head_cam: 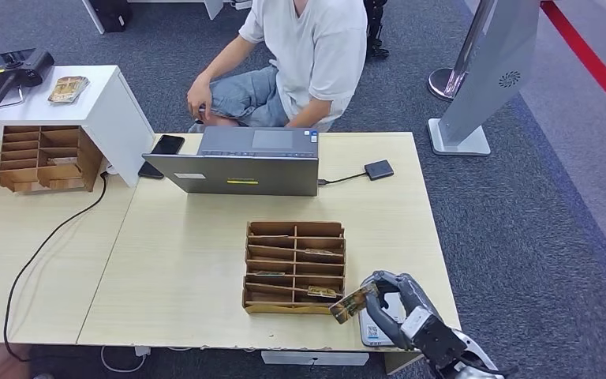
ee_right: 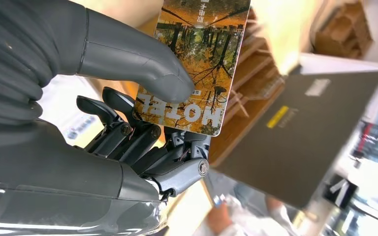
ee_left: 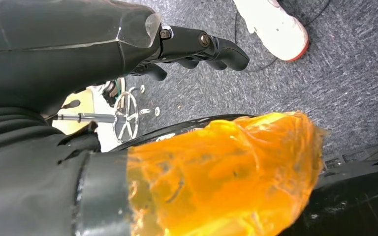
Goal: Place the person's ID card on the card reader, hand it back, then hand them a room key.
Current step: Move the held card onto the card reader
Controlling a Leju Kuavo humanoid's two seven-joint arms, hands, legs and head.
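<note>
One glossy autumn-forest hotel key card point(ee_right: 202, 59) sits pinched between the right hand's point(head_cam: 398, 304) thumb and fingers point(ee_right: 128, 132), long axis pointing beyond the fingertips to the left, toward the cardboard organizer.

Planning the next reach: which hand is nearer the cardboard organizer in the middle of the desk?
Right. The right hand, pinching a hotel card, sits just beside the cardboard organizer. The left hand hangs over carpet, away from the desk.
</note>
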